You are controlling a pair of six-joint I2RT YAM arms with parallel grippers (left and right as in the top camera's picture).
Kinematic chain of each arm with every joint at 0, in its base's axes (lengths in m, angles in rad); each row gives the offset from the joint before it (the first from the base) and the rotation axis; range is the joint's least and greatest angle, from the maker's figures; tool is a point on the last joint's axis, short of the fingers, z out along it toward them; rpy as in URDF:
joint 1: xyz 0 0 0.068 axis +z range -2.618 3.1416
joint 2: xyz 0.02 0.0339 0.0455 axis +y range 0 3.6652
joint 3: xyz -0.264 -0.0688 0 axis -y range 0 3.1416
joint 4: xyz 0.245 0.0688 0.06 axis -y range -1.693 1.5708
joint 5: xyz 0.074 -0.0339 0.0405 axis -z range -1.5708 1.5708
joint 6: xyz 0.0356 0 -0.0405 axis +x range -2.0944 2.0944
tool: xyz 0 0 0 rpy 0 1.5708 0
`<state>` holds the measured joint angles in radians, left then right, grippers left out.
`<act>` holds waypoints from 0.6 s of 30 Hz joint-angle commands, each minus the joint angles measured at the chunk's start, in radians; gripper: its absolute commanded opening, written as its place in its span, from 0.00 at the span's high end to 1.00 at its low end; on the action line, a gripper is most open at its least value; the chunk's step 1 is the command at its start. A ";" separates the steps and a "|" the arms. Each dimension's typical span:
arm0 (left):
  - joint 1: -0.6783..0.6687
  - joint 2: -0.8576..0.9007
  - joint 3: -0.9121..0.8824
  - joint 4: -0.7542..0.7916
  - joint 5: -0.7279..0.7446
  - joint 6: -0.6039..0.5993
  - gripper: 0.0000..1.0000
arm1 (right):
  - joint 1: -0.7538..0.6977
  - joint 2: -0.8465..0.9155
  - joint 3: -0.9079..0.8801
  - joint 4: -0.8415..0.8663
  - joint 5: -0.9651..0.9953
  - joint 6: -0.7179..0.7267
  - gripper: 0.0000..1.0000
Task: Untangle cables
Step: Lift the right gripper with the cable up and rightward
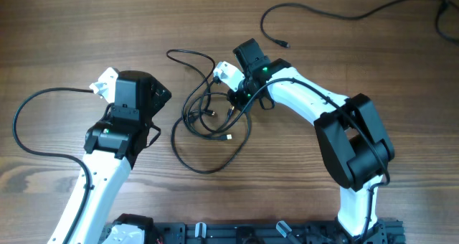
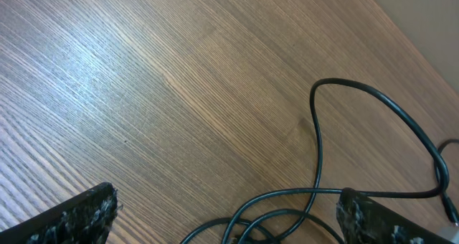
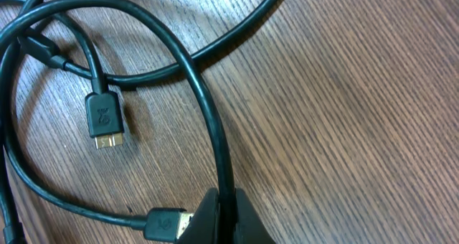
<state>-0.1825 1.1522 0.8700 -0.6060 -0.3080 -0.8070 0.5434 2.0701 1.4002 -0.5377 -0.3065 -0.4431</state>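
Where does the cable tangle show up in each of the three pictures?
Overhead: cables at the centre of the table.
Left wrist: lower right, loops rising from the bottom edge.
Right wrist: left half; the right fingers are shut on one strand.
Shared landmark: the wood-grain table.

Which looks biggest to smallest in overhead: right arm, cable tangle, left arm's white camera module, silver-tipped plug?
1. right arm, clearly largest, though it also sits nearer the camera
2. cable tangle
3. white camera module
4. silver-tipped plug, barely a speck
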 commanded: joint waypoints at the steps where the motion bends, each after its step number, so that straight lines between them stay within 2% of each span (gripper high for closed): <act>1: 0.005 0.005 0.000 0.003 0.005 -0.009 0.00 | -0.001 0.006 -0.007 -0.002 -0.016 -0.002 0.96; 6: 0.005 0.005 0.000 0.004 0.005 -0.009 0.00 | -0.002 -0.053 -0.007 -0.015 -0.015 -0.002 0.96; 11: 0.005 0.005 0.000 0.004 0.004 -0.009 0.00 | -0.021 -0.211 -0.007 -0.025 0.026 0.003 0.96; 16: 0.005 0.005 0.000 0.004 0.005 -0.009 0.00 | -0.112 -0.349 -0.007 -0.043 0.253 0.171 0.96; 18: 0.005 0.005 0.000 0.004 0.004 -0.009 0.00 | -0.164 -0.356 -0.007 -0.086 0.278 0.217 0.96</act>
<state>-0.1825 1.1522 0.8700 -0.6056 -0.3080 -0.8070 0.4473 1.7287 1.3949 -0.5838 -0.1509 -0.3389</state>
